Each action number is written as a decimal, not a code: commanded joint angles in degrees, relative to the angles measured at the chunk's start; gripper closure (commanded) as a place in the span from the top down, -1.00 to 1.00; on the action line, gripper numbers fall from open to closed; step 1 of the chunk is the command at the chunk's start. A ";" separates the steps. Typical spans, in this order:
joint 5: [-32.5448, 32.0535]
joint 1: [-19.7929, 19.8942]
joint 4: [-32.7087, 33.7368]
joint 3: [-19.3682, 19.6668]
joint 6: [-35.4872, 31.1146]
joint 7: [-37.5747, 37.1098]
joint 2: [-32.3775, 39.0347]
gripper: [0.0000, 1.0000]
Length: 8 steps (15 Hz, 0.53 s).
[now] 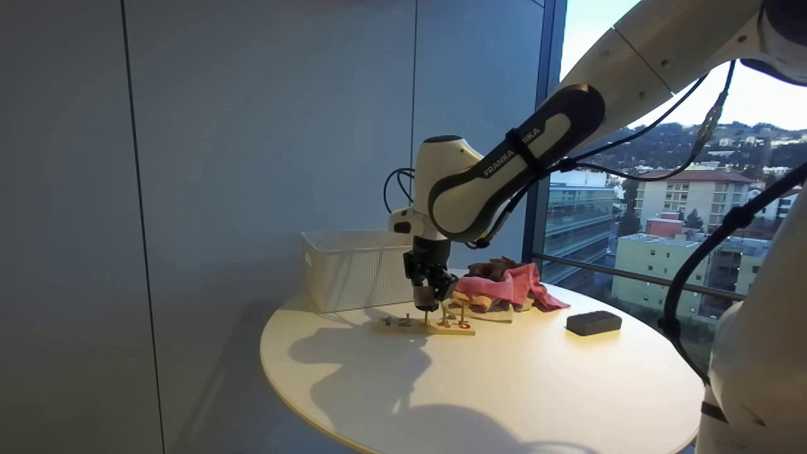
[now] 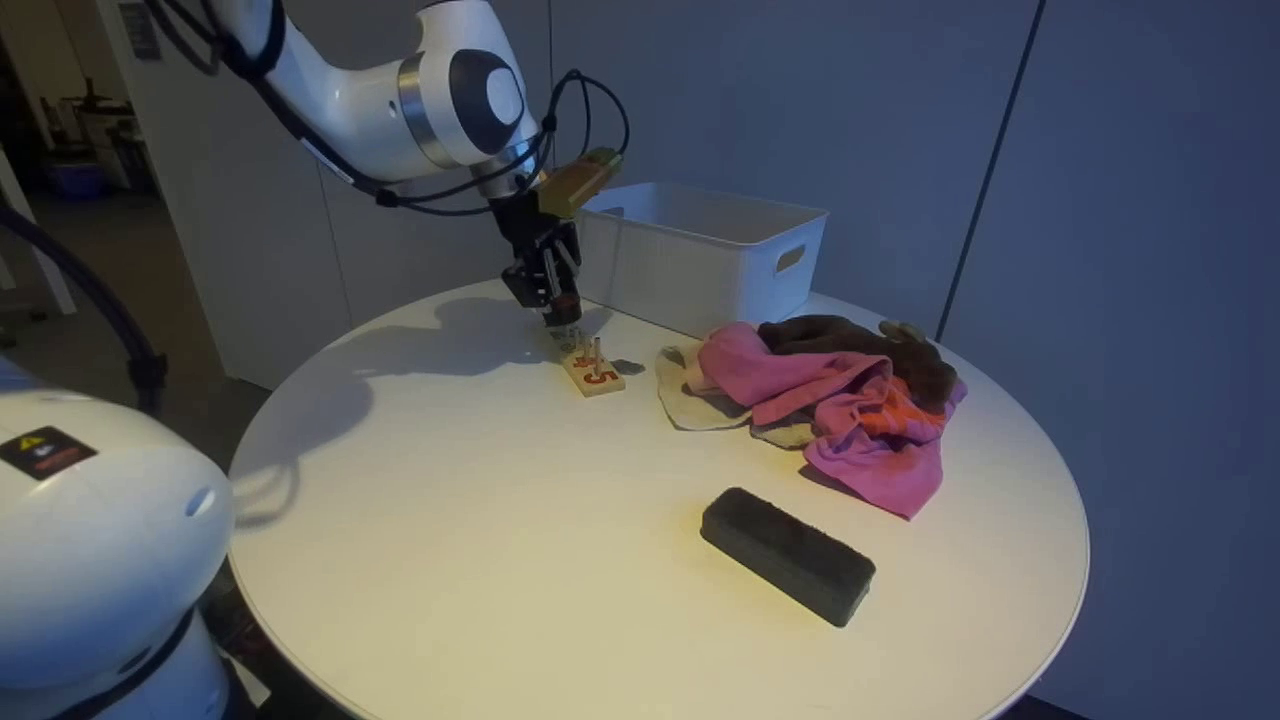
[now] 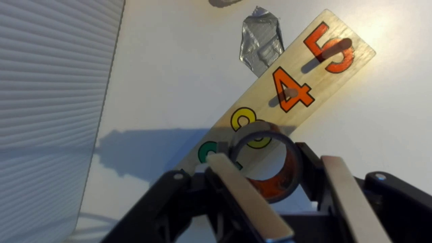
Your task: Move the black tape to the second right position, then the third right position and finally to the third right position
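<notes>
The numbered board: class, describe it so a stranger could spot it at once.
Find the round pale table, then the big white box standing on it. Near that box, below the gripper, lies a narrow wooden board. Unlike its neighbours, it carries upright pegs and coloured numerals, including an orange 4.

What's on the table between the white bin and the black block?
A crumpled cloth heap, pink and brown among its colours, lies between the white bin and the black block; both exterior views show it.
</notes>
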<state>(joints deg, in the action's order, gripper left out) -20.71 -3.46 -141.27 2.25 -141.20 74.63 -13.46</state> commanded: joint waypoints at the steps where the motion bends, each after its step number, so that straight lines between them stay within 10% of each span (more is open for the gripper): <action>1: -3.63 1.71 2.19 -0.91 -1.92 -3.40 3.00 -0.49; 6: -4.55 2.09 3.74 -0.68 -1.70 -4.73 5.37 -0.49; 8: -3.80 2.04 4.23 -0.61 -1.07 -4.64 5.88 0.52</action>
<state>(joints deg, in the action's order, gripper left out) -23.95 -2.12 -138.84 2.24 -142.20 71.05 -8.89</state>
